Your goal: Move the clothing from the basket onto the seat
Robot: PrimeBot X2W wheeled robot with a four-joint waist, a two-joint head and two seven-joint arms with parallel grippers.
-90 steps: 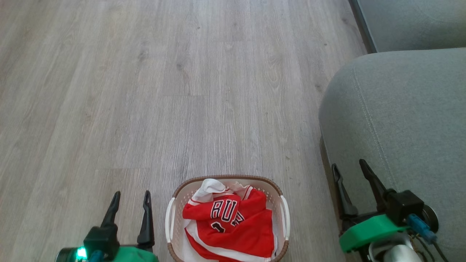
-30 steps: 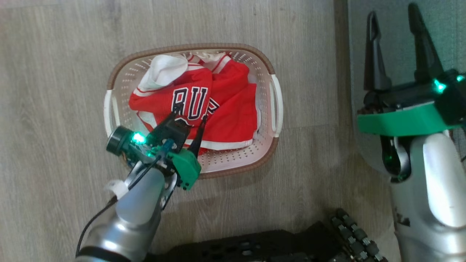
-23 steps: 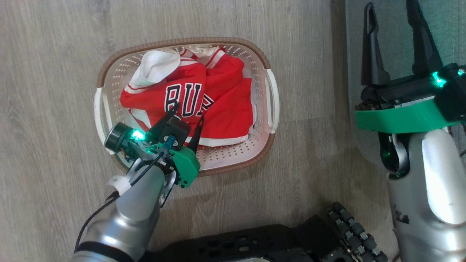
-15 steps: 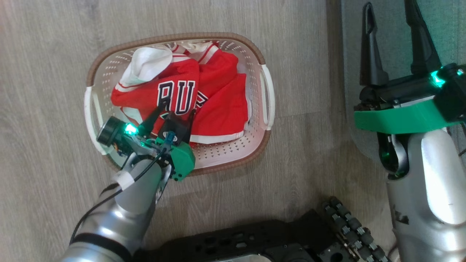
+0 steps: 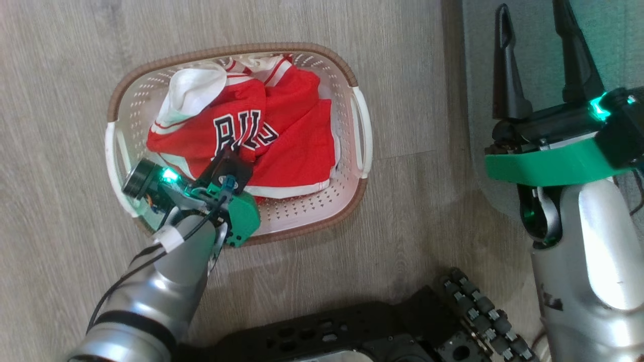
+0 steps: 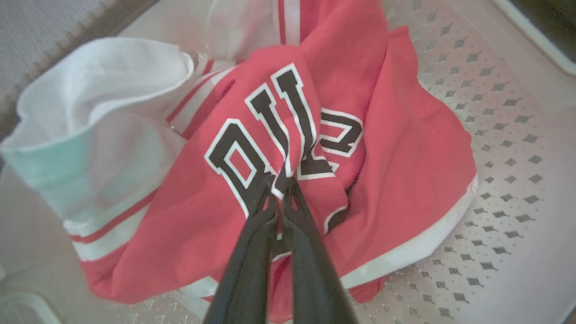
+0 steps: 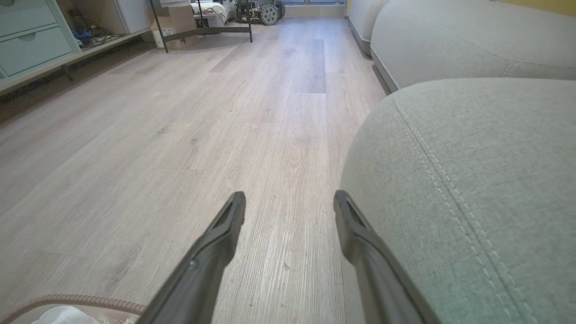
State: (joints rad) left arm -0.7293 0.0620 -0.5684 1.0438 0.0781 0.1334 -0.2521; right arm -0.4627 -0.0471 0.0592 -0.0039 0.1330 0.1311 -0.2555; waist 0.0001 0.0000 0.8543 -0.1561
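- The shiny red basketball clothing with white trim (image 5: pixel 292 151) lies crumpled inside the small oval cream plastic basket with perforated sides and a brown woven-look rim (image 5: pixel 226 50). The basket stands on the grey wood-look plank floor (image 5: pixel 60 151).
- One garment shows black letters outlined in white on top of the heap. A fold of white fabric lies at the far left of the pile.
- The left gripper (image 5: pixel 230 152) reaches down into the basket from its near left side. In the left wrist view the left gripper (image 6: pixel 279 185) has its jaws clenched on a raised ridge of the clothing (image 6: pixel 405 148), right at the lower edge of the black letters.
- In that view, bare perforated basket wall (image 6: pixel 495 180) shows to the right of the red heap.
- The right gripper (image 5: pixel 529 17) is held over the edge of the large grey-green fabric seat with rounded edges (image 5: pixel 624 45), well apart from the basket, its jaws spread wide and grasping nothing.
- In the right wrist view the right gripper (image 7: pixel 290 198) points along the floor (image 7: pixel 180 112), with the seat (image 7: pixel 472 180) and its stitched seam just to the right of its fingers.
- The seat lies to the right of the basket, with a strip of floor between them.
- The robot's black wheeled base (image 5: pixel 352 332) shows at the bottom of the head view.
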